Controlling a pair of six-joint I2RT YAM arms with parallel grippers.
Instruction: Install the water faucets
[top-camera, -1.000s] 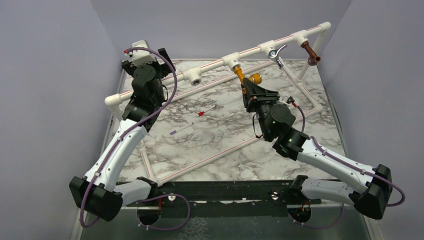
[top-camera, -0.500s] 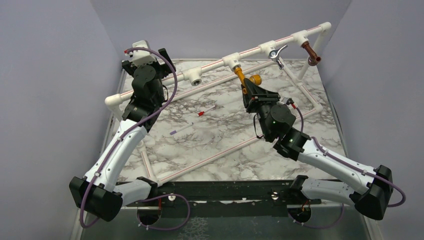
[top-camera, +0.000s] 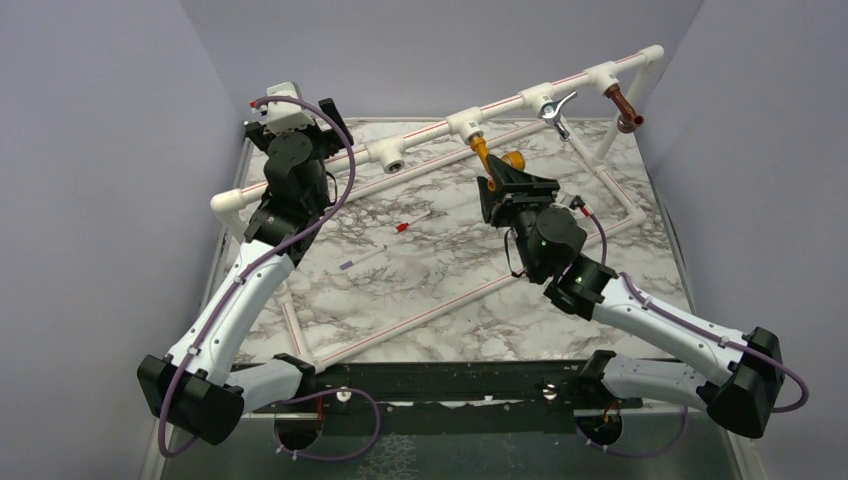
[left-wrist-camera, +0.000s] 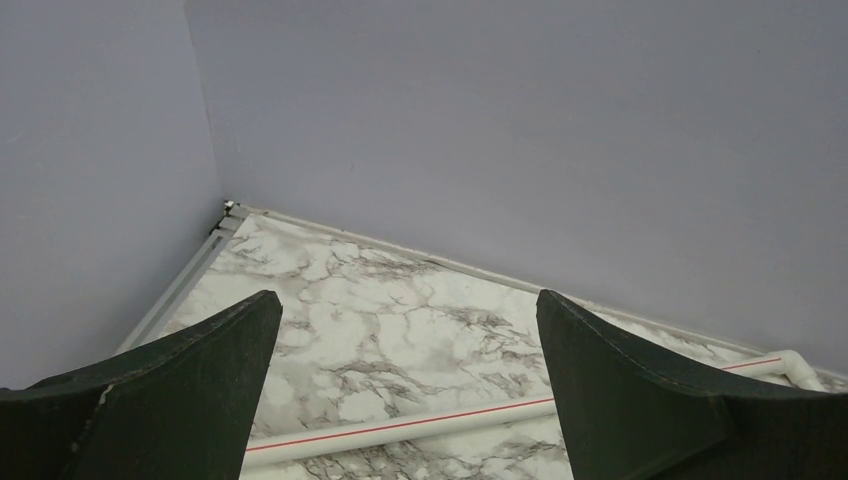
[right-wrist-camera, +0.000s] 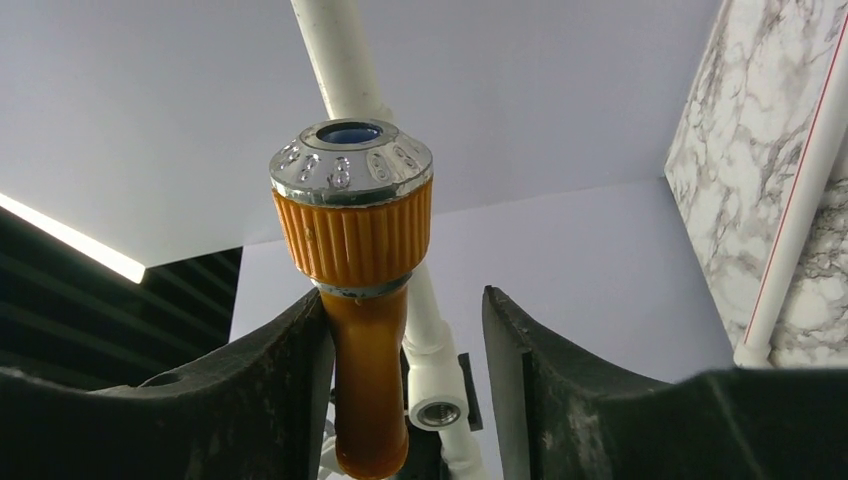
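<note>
The mustard-yellow water faucet with a silvery knob (top-camera: 487, 152) hangs from a white plastic tee fitting (top-camera: 465, 122) midway along the raised white pipe rail (top-camera: 500, 103). The right end effector (top-camera: 503, 186) straddles its lower body with jaws parted; in the wrist view one black finger (right-wrist-camera: 290, 370) sits right against the yellow body while the other stands clear of it, so the faucet is not clamped. Further right along the rail, the chrome lever-handled faucet (top-camera: 553, 106) and the copper-brown faucet (top-camera: 620, 105) each sit in a tee of their own; a tee with an open socket (top-camera: 390, 155) lies to the left. The left end effector (left-wrist-camera: 410, 305) is spread wide and holds nothing, above the far left corner of the marble-patterned tabletop (top-camera: 440, 250); a thin white red-tipped stick (top-camera: 412, 222) lies on the tabletop between the arms.
</note>
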